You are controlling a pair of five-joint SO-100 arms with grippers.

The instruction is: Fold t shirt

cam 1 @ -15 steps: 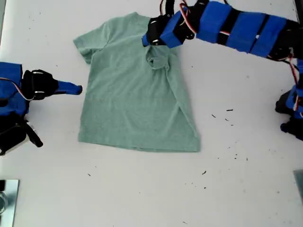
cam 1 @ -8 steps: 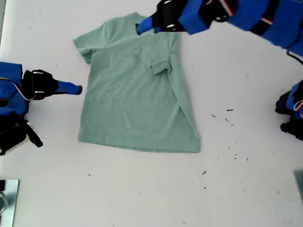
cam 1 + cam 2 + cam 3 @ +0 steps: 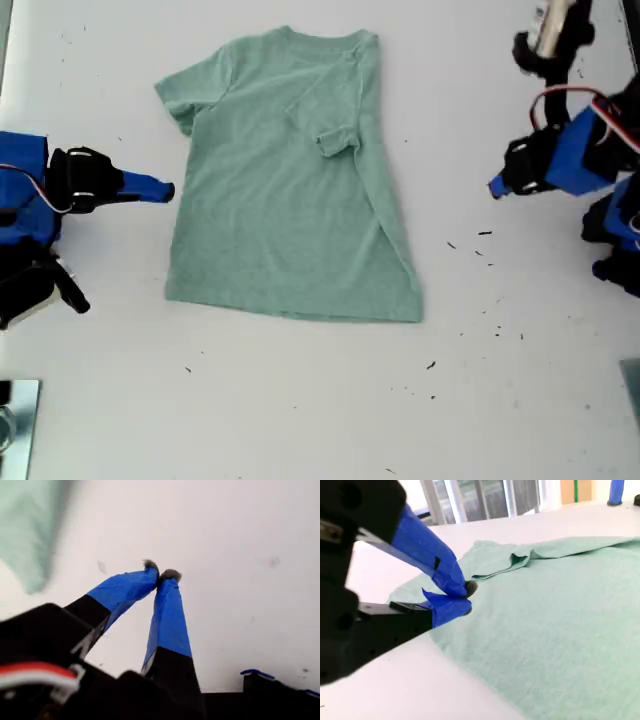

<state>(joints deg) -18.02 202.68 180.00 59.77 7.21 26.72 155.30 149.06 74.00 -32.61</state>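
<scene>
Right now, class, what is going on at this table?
Two robot arms are folding a t shirt laid flat on a white table. One sleeve is already folded inward over the chest. My first gripper is shut, empty and off the cloth. My second gripper is shut beside the unfolded sleeve, holding nothing.

My arms are blue and black. My first end effector has two long fingers wrapped in bright blue tape, with black parts behind them and small grey tips. A red and white wire runs over its black body. My second end effector also has blue taped fingers on a chunky black base. In the exterior view, both arms show blue blocks, black joints and thin red, white and black wires looping between the parts.
</scene>
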